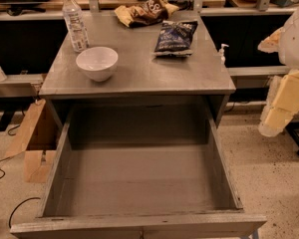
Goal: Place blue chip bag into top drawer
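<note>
The blue chip bag [175,37] lies flat on the grey table top [149,73], right of centre towards the back. The top drawer [139,178] is pulled wide open below the table's front edge, and its flat grey bottom is bare. My gripper [280,107] hangs at the right edge of the view, to the right of the table and drawer. It is well clear of the bag and higher than the table top, with nothing seen in it.
A white bowl [97,62] and a clear water bottle [75,20] stand on the table's left side. A brown and yellow snack bag [145,10] lies at the back. A small pump bottle [222,53] is by the right edge. Cardboard [35,133] leans at the left.
</note>
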Tool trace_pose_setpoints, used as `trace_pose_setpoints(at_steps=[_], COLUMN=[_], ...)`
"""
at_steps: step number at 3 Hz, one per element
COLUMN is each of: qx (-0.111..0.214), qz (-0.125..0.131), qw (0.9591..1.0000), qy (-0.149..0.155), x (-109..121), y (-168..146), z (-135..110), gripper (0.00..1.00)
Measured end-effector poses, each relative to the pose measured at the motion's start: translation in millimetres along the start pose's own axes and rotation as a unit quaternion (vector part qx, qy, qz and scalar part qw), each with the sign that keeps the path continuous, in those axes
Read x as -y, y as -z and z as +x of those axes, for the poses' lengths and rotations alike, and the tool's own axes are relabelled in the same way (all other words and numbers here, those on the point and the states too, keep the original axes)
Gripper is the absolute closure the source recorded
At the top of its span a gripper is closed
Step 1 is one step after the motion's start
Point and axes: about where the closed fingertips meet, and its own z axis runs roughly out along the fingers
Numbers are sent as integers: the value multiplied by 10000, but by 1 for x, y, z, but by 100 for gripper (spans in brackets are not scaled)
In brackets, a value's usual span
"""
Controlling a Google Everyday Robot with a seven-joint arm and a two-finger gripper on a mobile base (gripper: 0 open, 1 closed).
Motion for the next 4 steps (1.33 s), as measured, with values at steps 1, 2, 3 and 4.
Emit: trace_pose_setpoints(at_steps=[1, 2, 3, 4], qx=[0, 240, 930, 1649], qz=[0, 57, 263, 530], qw=[10000, 9997, 9950, 9845], qy=[0, 29, 258, 284], x=[0, 12, 63, 134], y=[0, -7, -30, -56], z=[0, -1, -15, -30], gripper=[0, 0, 0, 0])
